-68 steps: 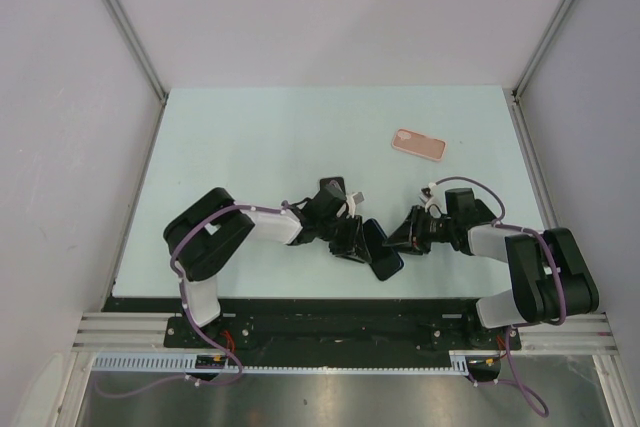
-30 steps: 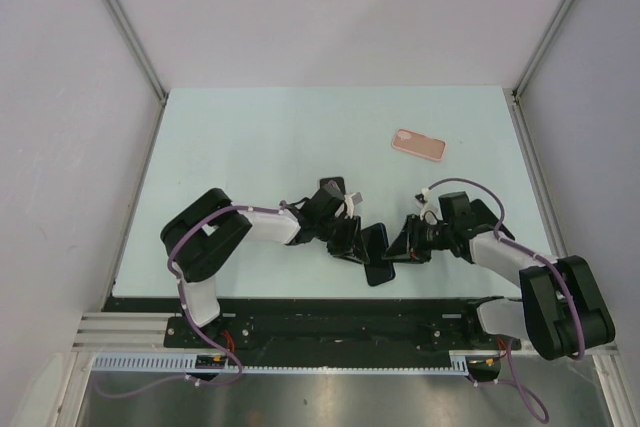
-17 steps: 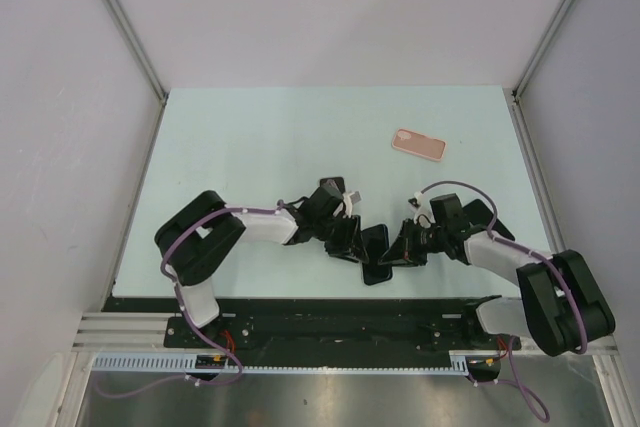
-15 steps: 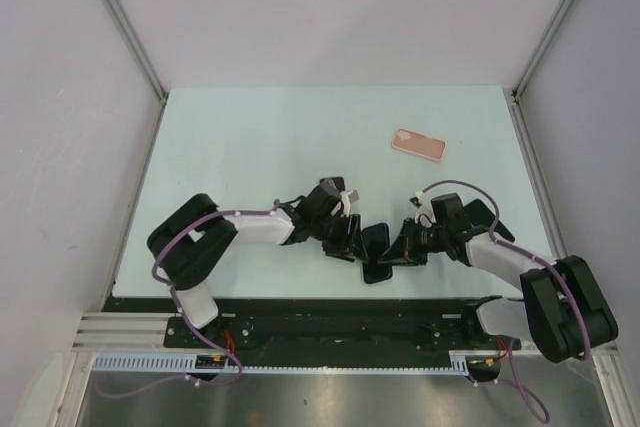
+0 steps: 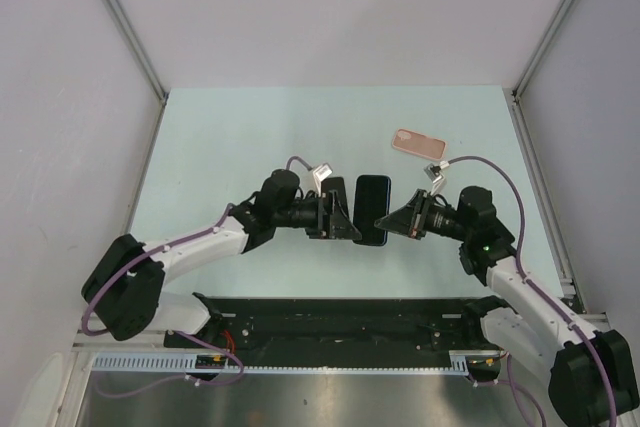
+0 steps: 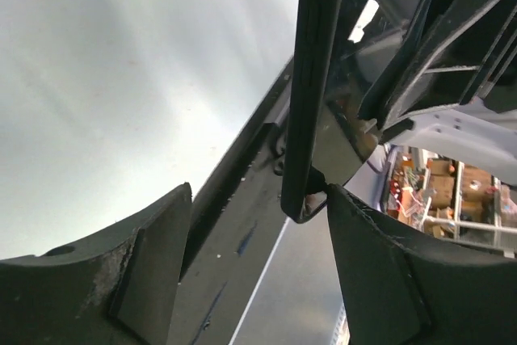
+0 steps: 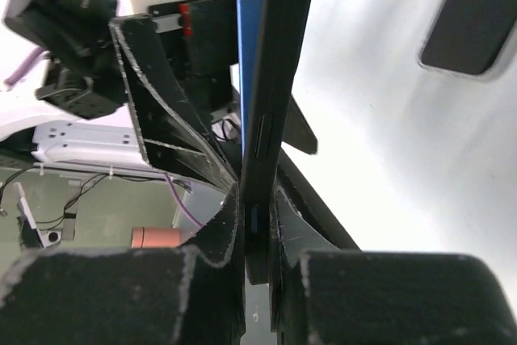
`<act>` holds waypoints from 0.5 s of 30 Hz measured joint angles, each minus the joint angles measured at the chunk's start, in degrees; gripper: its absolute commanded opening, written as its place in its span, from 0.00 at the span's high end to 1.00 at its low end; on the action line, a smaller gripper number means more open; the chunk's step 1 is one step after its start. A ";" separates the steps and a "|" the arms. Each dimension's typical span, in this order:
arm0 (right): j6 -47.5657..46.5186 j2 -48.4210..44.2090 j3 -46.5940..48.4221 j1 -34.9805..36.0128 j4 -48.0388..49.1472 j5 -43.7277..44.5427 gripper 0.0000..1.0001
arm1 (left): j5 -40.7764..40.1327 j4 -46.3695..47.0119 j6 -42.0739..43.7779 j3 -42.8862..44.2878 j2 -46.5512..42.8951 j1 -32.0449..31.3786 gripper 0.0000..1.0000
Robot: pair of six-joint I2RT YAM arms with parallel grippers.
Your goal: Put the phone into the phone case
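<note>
We see the phone [image 5: 372, 209] over the middle of the table [image 5: 250, 137], toward its near edge, clamped between our right gripper's [image 5: 386, 222] fingers. Our left gripper [image 5: 345, 219] flanks it, fingers spread and released. The phone case [image 5: 419, 144] lies toward the far right corner.

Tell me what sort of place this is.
Probably a lab robot cell: a bare table boxed in by plain white panels on metal framing, with a left arm and a right arm bolted at its near edge, handling a phone.
</note>
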 measured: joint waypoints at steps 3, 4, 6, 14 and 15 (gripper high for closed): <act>1.92 -1.29 0.00 0.66 4.07 -0.42 1.00 | 2.84 4.11 -1.55 -0.13 -0.09 0.00 0.32; 2.47 -1.55 0.00 0.92 5.09 -0.76 1.00 | 3.96 6.21 -2.32 -0.42 -0.20 0.00 0.33; 3.50 -2.01 0.00 1.38 6.45 -1.42 0.98 | 5.73 9.68 -3.58 -1.25 -0.52 0.00 0.40; 5.16 -3.74 0.00 2.49 6.67 -2.21 0.80 | 11.89 22.80 -9.11 -3.93 -0.09 0.00 0.77; 5.33 -3.74 0.00 2.58 6.69 -2.21 0.77 | 12.76 24.41 -9.60 -4.02 0.46 0.00 0.84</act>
